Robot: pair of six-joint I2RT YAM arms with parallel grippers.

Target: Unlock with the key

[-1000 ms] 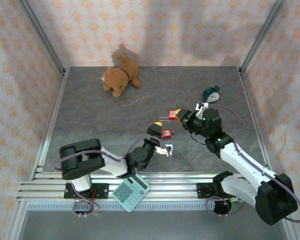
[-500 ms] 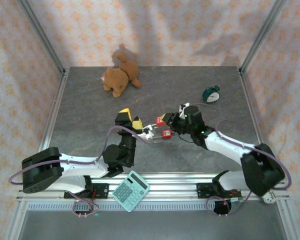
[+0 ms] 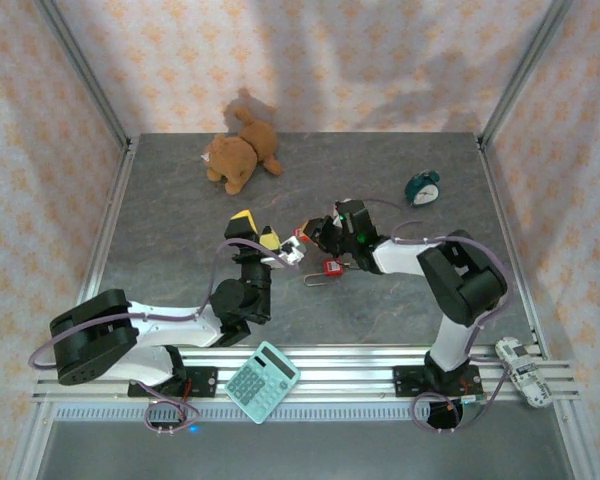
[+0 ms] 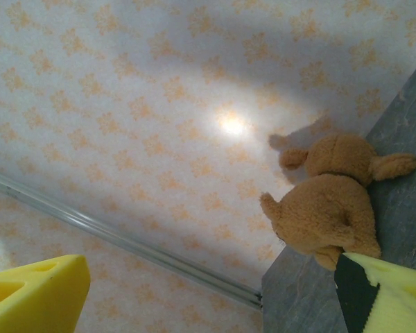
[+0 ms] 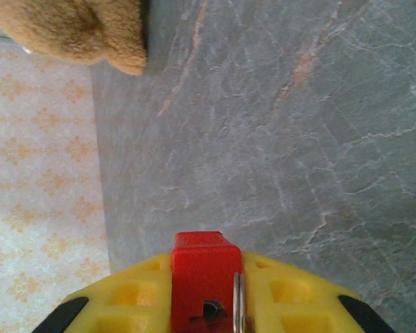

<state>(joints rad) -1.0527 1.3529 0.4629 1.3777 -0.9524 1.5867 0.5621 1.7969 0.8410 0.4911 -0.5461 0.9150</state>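
Padlock (image 5: 204, 274), red, sits upright in the view between the yellow fingertips of the right gripper (image 5: 206, 284), which is clenched on both its sides; a dark hole (image 5: 213, 310) and a shiny metal bar (image 5: 238, 305) show on its lower part. From above, that gripper hangs over the middle of the grey counter (image 3: 200, 260). The left gripper (image 4: 215, 298) is released, its two yellow fingers wide apart with nothing between them, and from above it is near the right one, to its left. Second padlock (image 3: 333, 268), also red, lies on the counter just nearer the arms' bases than the held one, its bent metal shackle (image 3: 315, 281) reaching leftward and a small metal piece (image 3: 349, 265) at its right side; whether that piece is the key, I cannot tell. Farther back on the left, a brown plush toy (image 3: 242, 152) lies near the patterned wall (image 3: 300, 65), and a dark green clock (image 3: 422, 188) is on the right. Pale green calculator (image 3: 263, 382) rests across the metal rail (image 3: 310, 358) at the near edge, between the two arm bases.
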